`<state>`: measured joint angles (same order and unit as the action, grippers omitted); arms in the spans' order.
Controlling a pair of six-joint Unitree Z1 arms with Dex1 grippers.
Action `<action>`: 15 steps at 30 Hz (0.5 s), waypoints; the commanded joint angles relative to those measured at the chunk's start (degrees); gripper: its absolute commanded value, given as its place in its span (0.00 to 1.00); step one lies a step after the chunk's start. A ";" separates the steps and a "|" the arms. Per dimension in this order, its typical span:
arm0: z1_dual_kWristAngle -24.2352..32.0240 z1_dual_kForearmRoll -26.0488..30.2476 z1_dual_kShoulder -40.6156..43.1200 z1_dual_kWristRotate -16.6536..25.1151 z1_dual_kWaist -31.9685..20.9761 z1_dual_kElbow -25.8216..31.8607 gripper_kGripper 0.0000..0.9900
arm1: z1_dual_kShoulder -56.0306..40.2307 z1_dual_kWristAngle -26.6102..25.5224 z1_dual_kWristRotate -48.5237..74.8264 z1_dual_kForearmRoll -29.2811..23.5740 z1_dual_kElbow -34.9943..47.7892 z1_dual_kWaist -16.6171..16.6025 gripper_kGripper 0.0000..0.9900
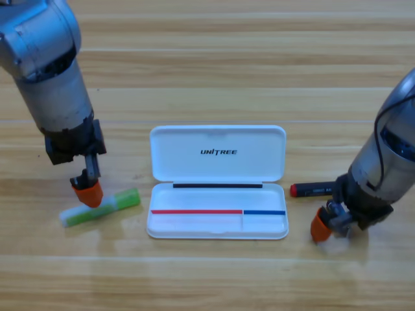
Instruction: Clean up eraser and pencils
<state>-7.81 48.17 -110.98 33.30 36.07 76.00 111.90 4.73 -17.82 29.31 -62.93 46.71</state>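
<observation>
The light-green pencil (102, 207) lies flat to the left of the white case (217, 227). My left gripper (86, 192) points down at its middle, the orange tip still a few centimetres above it. The red-and-black pencil (312, 189) lies right of the case, and the right arm hides its far end. My right gripper (322, 227) is low on the table just below that pencil. It sits where the eraser (331, 209) lies, so only a dark sliver of the eraser shows by the jaws. I cannot tell whether the eraser is held.
The white case lies open in the middle, its lid (217, 152) folded back and its tray towards the front. The left arm (52, 84) comes in from the upper left. The right arm (389, 162) comes in from the right edge.
</observation>
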 commanded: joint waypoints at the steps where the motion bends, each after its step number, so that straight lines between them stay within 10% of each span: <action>1: -0.36 -3.08 -3.54 -1.57 -1.18 -3.40 0.97 | 5.78 0.63 -0.46 -1.53 0.62 -3.64 0.85; 5: 0.16 -5.10 -4.42 -2.27 -1.18 -5.16 0.97 | 5.96 -0.25 -0.46 -1.27 1.32 -3.81 0.80; 12: 0.34 -7.47 -5.39 -3.42 -1.09 -6.48 0.97 | 5.34 -3.59 1.91 -0.22 2.46 -4.43 0.04; 15: 0.95 -8.53 -5.48 -3.68 -1.09 -7.27 0.97 | 5.34 -4.56 2.88 1.01 2.20 -4.78 0.00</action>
<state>-7.75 41.01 -113.91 30.42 35.75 70.58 112.38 2.43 -16.26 28.46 -63.09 43.70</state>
